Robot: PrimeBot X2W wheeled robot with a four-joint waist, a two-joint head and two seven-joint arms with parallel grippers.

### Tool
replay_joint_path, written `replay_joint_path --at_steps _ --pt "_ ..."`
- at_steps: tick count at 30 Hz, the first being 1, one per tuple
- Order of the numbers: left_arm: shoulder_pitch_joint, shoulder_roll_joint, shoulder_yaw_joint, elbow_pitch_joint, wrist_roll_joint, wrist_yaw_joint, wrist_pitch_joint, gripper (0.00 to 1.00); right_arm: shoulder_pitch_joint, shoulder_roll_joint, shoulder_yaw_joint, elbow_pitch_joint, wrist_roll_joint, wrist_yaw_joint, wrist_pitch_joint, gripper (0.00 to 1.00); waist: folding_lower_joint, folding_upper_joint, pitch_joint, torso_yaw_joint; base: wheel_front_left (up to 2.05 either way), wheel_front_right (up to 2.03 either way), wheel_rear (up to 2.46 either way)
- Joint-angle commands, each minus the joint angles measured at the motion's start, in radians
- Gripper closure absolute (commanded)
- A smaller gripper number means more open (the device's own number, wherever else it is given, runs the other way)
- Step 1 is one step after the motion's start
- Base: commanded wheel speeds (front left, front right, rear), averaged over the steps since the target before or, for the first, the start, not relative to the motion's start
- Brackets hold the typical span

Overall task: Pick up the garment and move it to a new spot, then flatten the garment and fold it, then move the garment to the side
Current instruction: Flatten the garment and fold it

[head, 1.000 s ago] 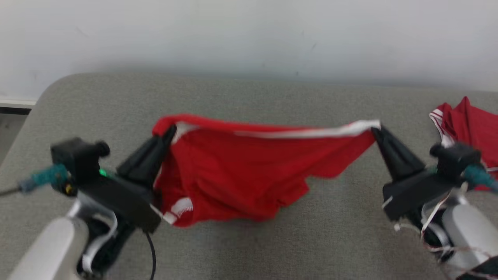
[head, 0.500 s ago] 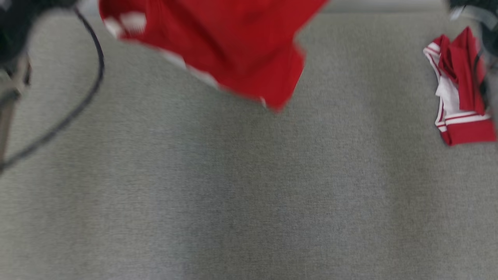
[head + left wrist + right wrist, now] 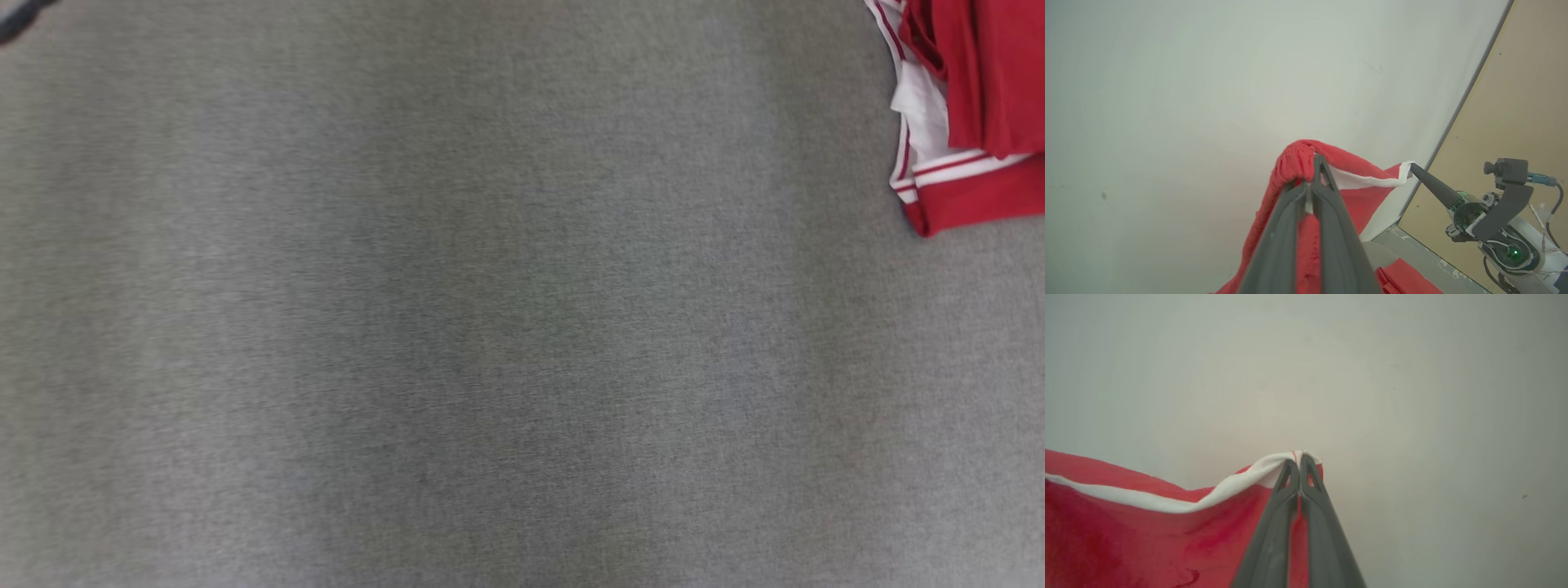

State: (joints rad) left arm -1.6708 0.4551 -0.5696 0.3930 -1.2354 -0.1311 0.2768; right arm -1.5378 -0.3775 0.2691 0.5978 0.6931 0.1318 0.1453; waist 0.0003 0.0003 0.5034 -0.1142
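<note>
The garment (image 3: 1359, 196) is red with a white band along one edge, and it hangs stretched between my two grippers in front of a pale wall. In the left wrist view my left gripper (image 3: 1316, 163) is shut on a bunched red corner, and cloth drapes down both sides of its fingers. Off to the right in that view, my right gripper (image 3: 1412, 168) pinches the white-banded corner. Seen from its own wrist, the right gripper (image 3: 1299, 457) is shut on the white band, with the garment (image 3: 1126, 535) sagging away to the left.
A second red and white garment (image 3: 971, 106) lies crumpled at the top right of the grey padded surface (image 3: 457, 327). Behind the held cloth are a white wall (image 3: 1208, 81) and a tan panel (image 3: 1515, 102).
The head camera has swung down over the grey surface, so the held garment and both grippers have slid out past its top edge. Both grips look unchanged.
</note>
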Motion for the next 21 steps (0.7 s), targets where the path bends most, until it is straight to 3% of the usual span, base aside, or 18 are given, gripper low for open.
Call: replay_joint_path --at_steps 1,7,15,21 --pt "-0.019 0.007 -0.025 0.002 -0.022 0.001 -0.021 1.00 -0.008 -0.001 0.019 -0.002 0.002 -0.002 -0.015 1.00 -0.0003 -0.0003 0.040 -0.035 0.00 0.00 0.00" --pt "0.021 0.026 -0.096 -0.032 -0.088 0.001 -0.092 1.00 0.061 -0.046 0.052 -0.044 0.038 -0.002 -0.051 1.00 -0.0003 -0.0003 0.053 -0.035 0.00 0.00 0.00" --pt "0.221 0.109 -0.188 -0.179 -0.151 0.001 -0.185 1.00 0.292 -0.110 0.093 -0.176 0.082 -0.002 -0.105 1.00 -0.0003 -0.0003 -0.008 -0.031 0.00 0.00 0.00" --pt "0.543 0.200 -0.272 -0.343 -0.182 0.001 -0.336 1.00 0.648 -0.176 0.053 -0.352 0.111 -0.002 -0.127 1.00 -0.0003 -0.0003 -0.106 -0.005 0.00 0.00 0.00"
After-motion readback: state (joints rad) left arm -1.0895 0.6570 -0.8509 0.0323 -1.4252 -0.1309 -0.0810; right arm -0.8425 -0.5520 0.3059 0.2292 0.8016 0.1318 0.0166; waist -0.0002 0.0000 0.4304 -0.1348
